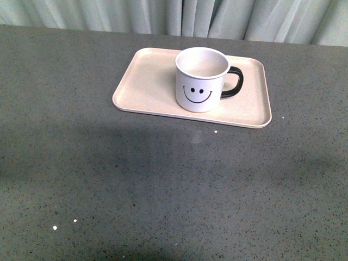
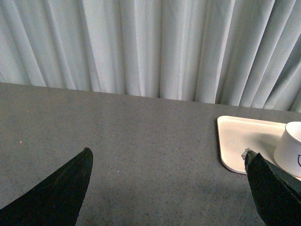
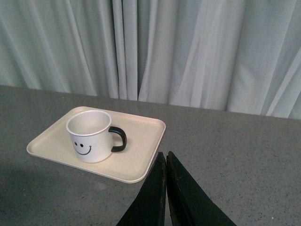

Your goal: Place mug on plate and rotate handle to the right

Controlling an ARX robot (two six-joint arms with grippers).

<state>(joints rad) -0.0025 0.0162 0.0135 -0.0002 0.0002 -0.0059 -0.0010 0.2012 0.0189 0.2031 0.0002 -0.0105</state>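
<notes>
The white mug point(image 1: 201, 79) with a black smiley face stands upright on the pale pink-beige plate point(image 1: 147, 81), its black handle point(image 1: 234, 81) pointing right. No gripper shows in the front view. In the right wrist view the mug point(image 3: 90, 135) sits on the plate point(image 3: 141, 141), and my right gripper point(image 3: 165, 154) is shut on nothing, beside the plate's near corner. In the left wrist view my left gripper point(image 2: 168, 157) is open over bare table, with the plate point(image 2: 237, 141) and a sliver of the mug point(image 2: 291, 148) beside one finger.
A grey speckled table point(image 1: 163, 185) spreads in front of the plate, with a few white specks point(image 1: 54, 227). Pale pleated curtains point(image 1: 179, 13) hang along the table's far edge.
</notes>
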